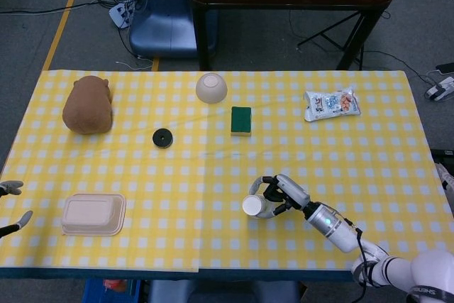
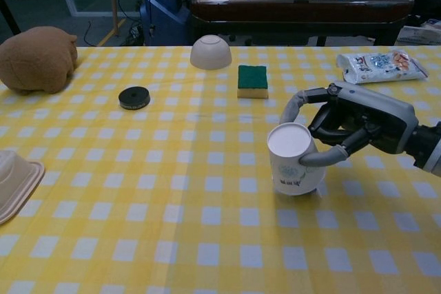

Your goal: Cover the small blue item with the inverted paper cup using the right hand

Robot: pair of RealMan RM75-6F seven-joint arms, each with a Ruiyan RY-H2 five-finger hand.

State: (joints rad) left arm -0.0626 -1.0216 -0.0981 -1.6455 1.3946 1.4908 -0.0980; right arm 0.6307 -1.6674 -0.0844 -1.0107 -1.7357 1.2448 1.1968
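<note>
The white paper cup is upside down just above the yellow checked table, its flat base facing up. My right hand holds it from the right, fingers wrapped round its sides. The small blue item does not show in either view; the cup is just above where it lay. Only the fingertips of my left hand show at the left edge of the head view, spread apart with nothing in them.
Behind the cup lie a green sponge, an overturned white bowl and a black disc. A snack packet is at the back right. A brown plush and a beige lidded box are on the left.
</note>
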